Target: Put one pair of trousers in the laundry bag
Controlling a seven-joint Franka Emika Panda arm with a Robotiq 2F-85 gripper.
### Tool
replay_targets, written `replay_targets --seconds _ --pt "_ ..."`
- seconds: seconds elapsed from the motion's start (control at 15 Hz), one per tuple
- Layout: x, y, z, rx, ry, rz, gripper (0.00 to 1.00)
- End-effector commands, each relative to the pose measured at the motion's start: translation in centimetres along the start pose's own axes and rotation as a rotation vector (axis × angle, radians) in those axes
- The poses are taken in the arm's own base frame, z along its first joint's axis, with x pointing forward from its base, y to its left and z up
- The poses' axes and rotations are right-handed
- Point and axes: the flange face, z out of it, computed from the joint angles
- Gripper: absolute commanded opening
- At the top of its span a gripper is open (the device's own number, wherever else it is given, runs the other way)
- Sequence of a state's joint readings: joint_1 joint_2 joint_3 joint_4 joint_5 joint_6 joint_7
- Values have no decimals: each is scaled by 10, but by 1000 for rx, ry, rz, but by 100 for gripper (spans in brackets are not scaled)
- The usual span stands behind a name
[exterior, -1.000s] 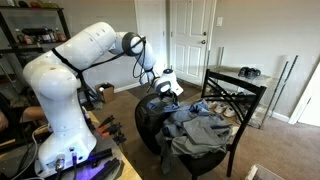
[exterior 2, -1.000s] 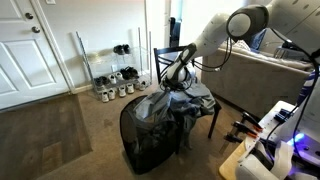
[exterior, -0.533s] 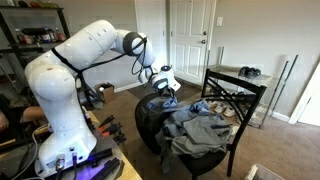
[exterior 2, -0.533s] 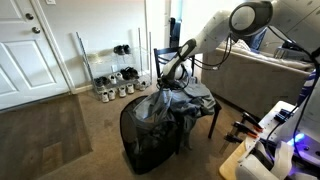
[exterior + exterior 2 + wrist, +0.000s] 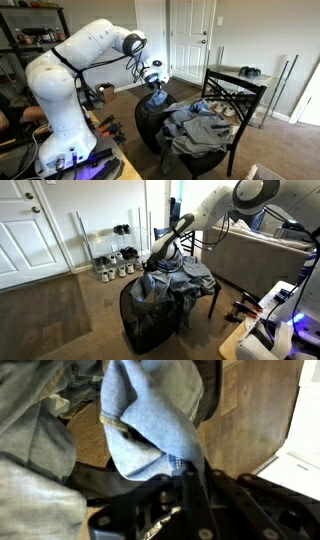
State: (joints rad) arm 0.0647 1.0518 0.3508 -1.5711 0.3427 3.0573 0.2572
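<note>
Pincer (image 5: 188, 472) (tips half hidden) on trousers (image 5: 150, 420)

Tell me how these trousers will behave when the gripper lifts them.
Probably floppy: the trousers fold and hang from the shut gripper. Likely to drag, since the rest seems to trail into the laundry bag. Fairly heavy for cloth: it looks like stitched denim.
</note>
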Motion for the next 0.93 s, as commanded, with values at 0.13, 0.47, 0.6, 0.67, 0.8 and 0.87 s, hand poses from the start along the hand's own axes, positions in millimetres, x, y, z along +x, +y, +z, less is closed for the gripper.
replay_targets --seconds 0.13,0.47,0.6,0.67,0.8,0.87 --pt "-26 7 8 -32 -129 -60 32" --pt "-21 23 6 -51 -142 -29 57" --pt "-12 34 2 -57 -119 9 70" --pt "-7 42 0 -72 -96 31 77" --pt "10 66 -7 -123 -25 87 89" --pt "21 81 -10 -149 21 111 96"
